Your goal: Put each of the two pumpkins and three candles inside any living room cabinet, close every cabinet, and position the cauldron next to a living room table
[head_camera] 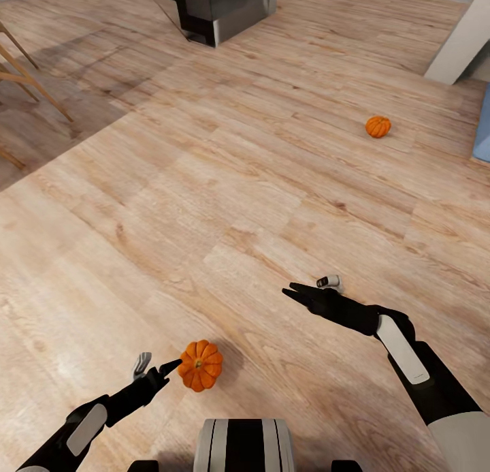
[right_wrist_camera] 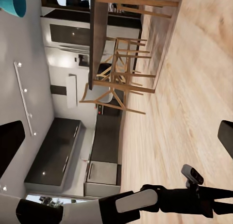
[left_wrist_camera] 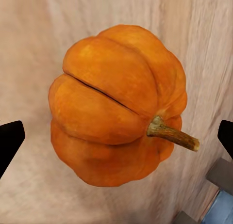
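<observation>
An orange pumpkin [head_camera: 199,365] with a short brown stem lies on the wood floor just ahead of my base. My left gripper [head_camera: 168,369] is open and low beside it, fingertips at its left side. In the left wrist view the pumpkin [left_wrist_camera: 116,105] sits centred just beyond the spread fingertips [left_wrist_camera: 9,141]. A second pumpkin [head_camera: 378,126] rests on the floor far ahead to the right. My right gripper [head_camera: 296,293] hovers open over bare floor, holding nothing. The candles, cauldron and cabinet are out of view.
Wooden chair legs [head_camera: 27,77] stand at the far left, and the right wrist view looks at a dining table with chairs [right_wrist_camera: 116,83]. A dark and grey unit [head_camera: 218,9] stands far ahead. A white wall corner [head_camera: 463,43] and a blue object [head_camera: 483,131] are at the right.
</observation>
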